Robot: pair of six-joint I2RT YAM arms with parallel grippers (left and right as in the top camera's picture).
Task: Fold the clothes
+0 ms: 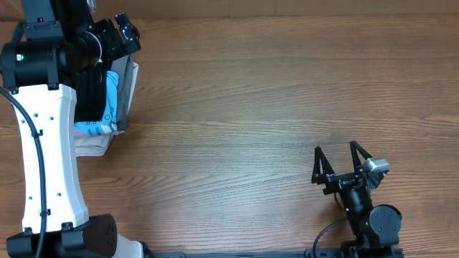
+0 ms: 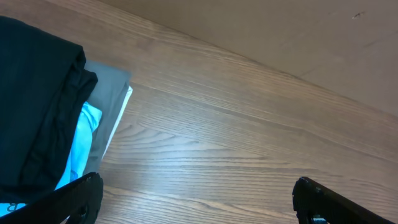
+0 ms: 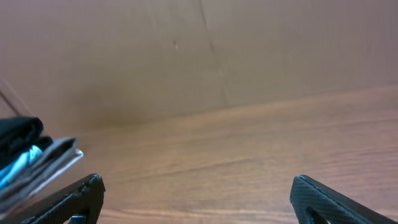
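The black T-shirt [image 2: 34, 93] lies folded on top of a stack of folded garments at the table's left edge; it also shows in the overhead view [image 1: 90, 100] and at the far left of the right wrist view [image 3: 18, 134]. My left gripper [image 1: 129, 32] hovers just beyond the stack, open and empty, with bare wood between its fingers [image 2: 199, 205]. My right gripper [image 1: 337, 161] is open and empty at the front right of the table, far from the shirt, and its fingers [image 3: 199, 199] frame bare wood.
Under the shirt lie a light-blue printed garment [image 2: 81, 140] and a grey garment [image 2: 109, 93], with a beige one [image 1: 93, 143] at the bottom. A brown wall [image 3: 249, 50] stands behind the wooden table [image 1: 272, 107].
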